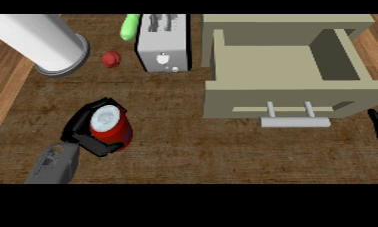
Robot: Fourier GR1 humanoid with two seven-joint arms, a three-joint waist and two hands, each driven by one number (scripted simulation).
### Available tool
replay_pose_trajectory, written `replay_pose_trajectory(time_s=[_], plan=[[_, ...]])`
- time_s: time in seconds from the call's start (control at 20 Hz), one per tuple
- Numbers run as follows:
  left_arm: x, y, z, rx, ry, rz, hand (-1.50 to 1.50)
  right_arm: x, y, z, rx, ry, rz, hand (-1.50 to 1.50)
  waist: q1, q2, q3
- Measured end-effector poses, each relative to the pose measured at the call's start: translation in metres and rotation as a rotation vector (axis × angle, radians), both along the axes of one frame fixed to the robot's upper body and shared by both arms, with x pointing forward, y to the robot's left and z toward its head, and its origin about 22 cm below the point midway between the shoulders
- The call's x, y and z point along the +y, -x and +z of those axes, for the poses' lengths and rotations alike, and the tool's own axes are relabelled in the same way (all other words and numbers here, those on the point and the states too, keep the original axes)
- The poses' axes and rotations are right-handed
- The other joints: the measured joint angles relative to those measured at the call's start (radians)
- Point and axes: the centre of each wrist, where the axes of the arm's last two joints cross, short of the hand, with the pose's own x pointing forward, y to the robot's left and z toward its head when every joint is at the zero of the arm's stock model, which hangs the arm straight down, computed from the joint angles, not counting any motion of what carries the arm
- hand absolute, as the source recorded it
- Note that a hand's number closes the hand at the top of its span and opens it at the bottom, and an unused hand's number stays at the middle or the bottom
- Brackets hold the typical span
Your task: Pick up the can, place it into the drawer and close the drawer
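A beige open drawer fills the counter's right side, a silver toaster stands to its left, and at lower left the robot's left hand curls around an upright red can, gripping it on the counter.

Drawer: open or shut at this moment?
Open. The drawer is pulled out, its empty inside showing from above, handle toward the robot. The can is outside it.
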Motion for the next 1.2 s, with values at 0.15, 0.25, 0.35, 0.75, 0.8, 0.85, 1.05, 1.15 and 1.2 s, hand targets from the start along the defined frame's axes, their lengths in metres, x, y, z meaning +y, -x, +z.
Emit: replay_pose_trajectory(time_s=[0.15,0.25,0.35,0.75,0.8,0.85,1.05,1.15,1.2], plan=[[-0.009,-0.001,0.005,-0.003,0.029,-0.022,1.50,-0.001,0.001,-0.005,0.002,0.001,0.005,-1.50,0.000,0.000,0.000],[-0.010,-0.002,0.011,-0.012,0.042,-0.040,1.50,0.003,0.001,-0.002,-0.004,-0.002,0.003,-1.50,0.001,0.000,0.000],[-0.017,-0.004,0.012,-0.021,0.067,-0.037,1.50,0.002,0.000,0.000,-0.008,-0.003,0.002,-1.50,0.000,0.000,0.000],[-0.028,-0.009,0.027,-0.086,0.084,0.386,1.50,0.002,0.006,0.004,-0.009,-0.011,-0.013,-1.50,0.006,-0.002,0.000],[-0.032,-0.011,0.032,-0.091,0.083,0.410,1.50,0.001,0.009,0.005,-0.005,-0.011,-0.012,-1.50,0.004,-0.002,0.000],[-0.032,-0.013,0.041,-0.102,0.082,0.425,1.50,0.003,0.011,0.003,-0.008,-0.009,-0.012,-1.50,0.005,-0.002,0.000],[-0.064,-0.024,0.070,-0.125,0.073,0.433,1.50,0.004,0.011,0.005,-0.007,-0.002,-0.012,-1.50,0.002,-0.002,0.000],[-0.077,-0.028,0.088,-0.153,0.064,0.424,1.50,0.002,0.009,0.004,-0.006,-0.002,-0.015,-1.50,0.003,-0.002,0.000],[-0.081,-0.026,0.095,-0.164,0.061,0.417,1.50,0.000,0.009,0.005,-0.006,-0.001,-0.016,-1.50,0.003,-0.002,0.000]])
